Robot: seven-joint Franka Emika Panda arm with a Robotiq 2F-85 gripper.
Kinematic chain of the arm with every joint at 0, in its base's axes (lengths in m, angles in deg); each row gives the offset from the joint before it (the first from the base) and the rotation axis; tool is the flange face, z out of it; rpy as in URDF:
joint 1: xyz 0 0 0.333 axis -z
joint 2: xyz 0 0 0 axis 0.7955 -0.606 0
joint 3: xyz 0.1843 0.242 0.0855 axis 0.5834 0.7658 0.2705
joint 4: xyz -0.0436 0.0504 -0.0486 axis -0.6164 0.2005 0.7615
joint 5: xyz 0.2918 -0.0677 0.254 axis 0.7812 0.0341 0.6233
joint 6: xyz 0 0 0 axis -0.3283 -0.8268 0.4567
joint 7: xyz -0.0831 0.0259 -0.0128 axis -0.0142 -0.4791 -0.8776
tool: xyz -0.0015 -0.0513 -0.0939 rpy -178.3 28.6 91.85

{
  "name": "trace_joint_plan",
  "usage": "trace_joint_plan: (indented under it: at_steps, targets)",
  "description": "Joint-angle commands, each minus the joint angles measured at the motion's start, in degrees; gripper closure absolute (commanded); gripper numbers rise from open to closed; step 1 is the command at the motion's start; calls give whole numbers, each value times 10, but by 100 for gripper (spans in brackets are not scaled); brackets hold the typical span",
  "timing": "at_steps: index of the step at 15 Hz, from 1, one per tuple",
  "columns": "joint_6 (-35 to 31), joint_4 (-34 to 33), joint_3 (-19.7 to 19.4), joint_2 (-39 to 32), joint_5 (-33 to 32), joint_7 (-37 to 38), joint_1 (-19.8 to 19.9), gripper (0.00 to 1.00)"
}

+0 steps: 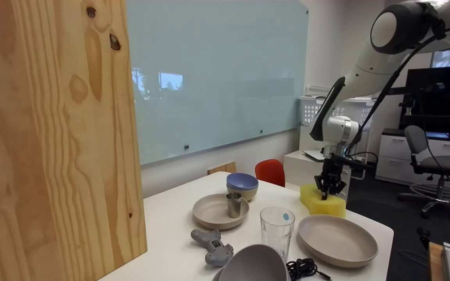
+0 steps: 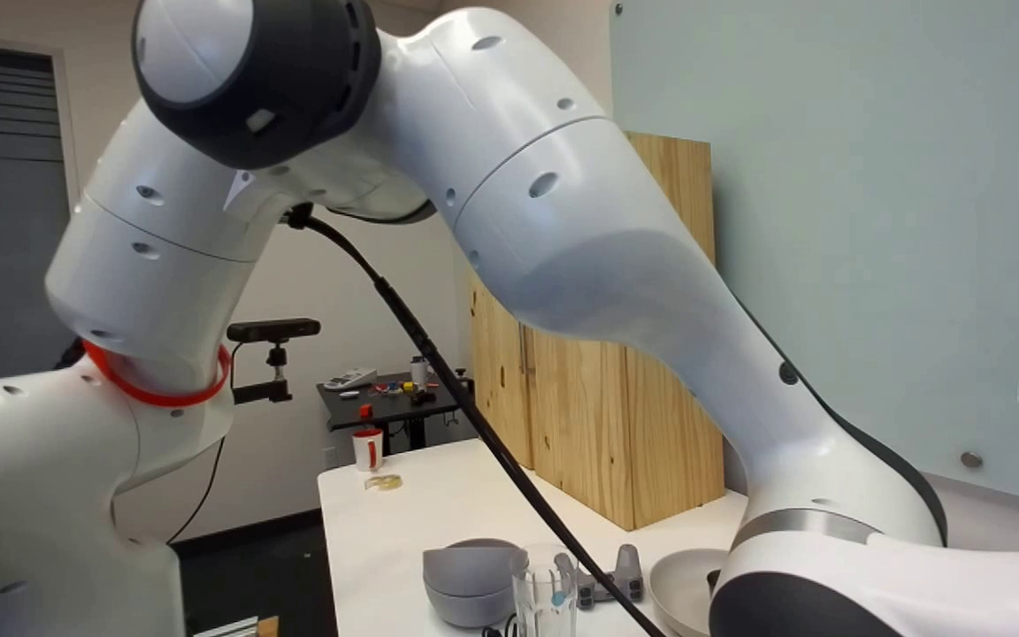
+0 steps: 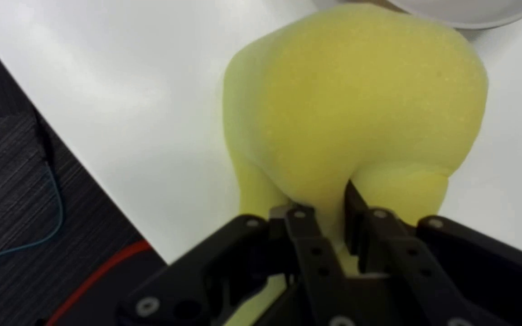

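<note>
A yellow sponge-like block [image 1: 332,207] lies on the white table near its edge, in an exterior view. My gripper [image 1: 324,196] points down into it. In the wrist view the gripper [image 3: 329,203] has its two black fingers pressed into the yellow block [image 3: 369,90], with a pinched fold of it between them. The block bulges out around the fingers, and the fingertips are partly sunk in it. It appears to rest on the table. A beige plate [image 1: 338,240] stands close beside the block. The gripper and block are out of view behind the arm [image 2: 598,230] in an exterior view.
A clear glass [image 1: 277,230], grey bowls [image 1: 254,265], a black cable [image 1: 303,268] and a grey game controller [image 1: 214,248] are on the table. Behind them stand a plate [image 1: 205,214] with a metal cup [image 1: 234,205] and stacked bowls [image 1: 242,185]. A wooden cabinet [image 2: 633,425] stands on the table.
</note>
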Motion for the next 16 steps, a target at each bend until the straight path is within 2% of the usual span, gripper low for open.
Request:
trace_joint_plan:
  at_steps: [1,10,13,16]
  targets:
    - [-15,-9,-12,-11,-22,22,-5,95]
    - [-36,-62,-11,-13,-59,25,-17,95]
    - [-91,-73,-6,-17,-67,23,-21,95]
    - [-173,-76,23,-26,-39,15,-13,95]
